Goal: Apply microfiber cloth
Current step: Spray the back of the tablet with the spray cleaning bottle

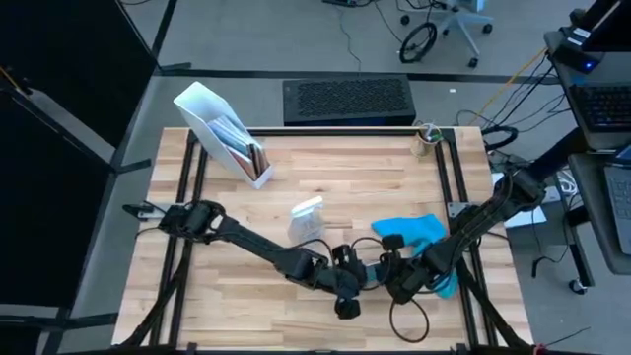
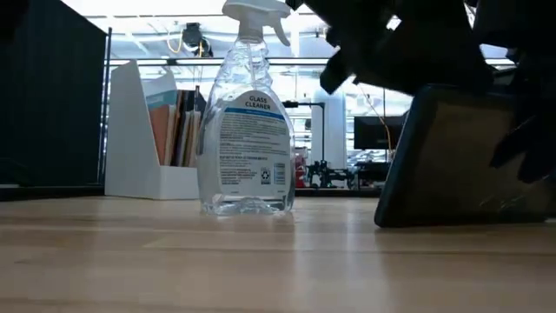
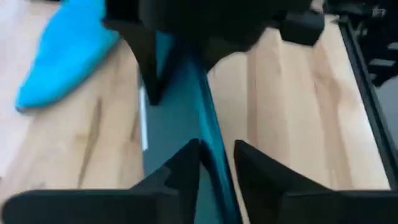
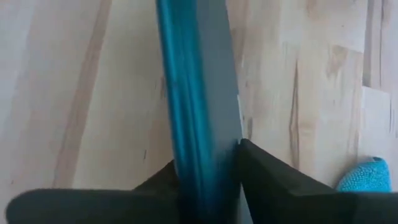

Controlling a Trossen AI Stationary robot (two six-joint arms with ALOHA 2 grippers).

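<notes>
1. The table [image 1: 325, 177] is pale wood in jointed strips, smooth, with a soft sheen in the low view.
2. The microfiber cloth [image 1: 409, 230] is bright blue soft fabric, matt, with a fine knobbly weave showing in the right wrist view.
3. The spray bottle [image 2: 248, 122] is clear glossy plastic with a white trigger head and a printed label.
4. The tablet [image 2: 460, 156] has a dark, smooth, slightly reflective face.
5. The file holder [image 1: 219, 133] looks like matt white plastic or card.

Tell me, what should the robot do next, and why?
Probably lay the tablet flat. Both the left hand and right hand pinch its edge, holding it tilted, so neither can grab the microfiber cloth lying beside them.
</notes>
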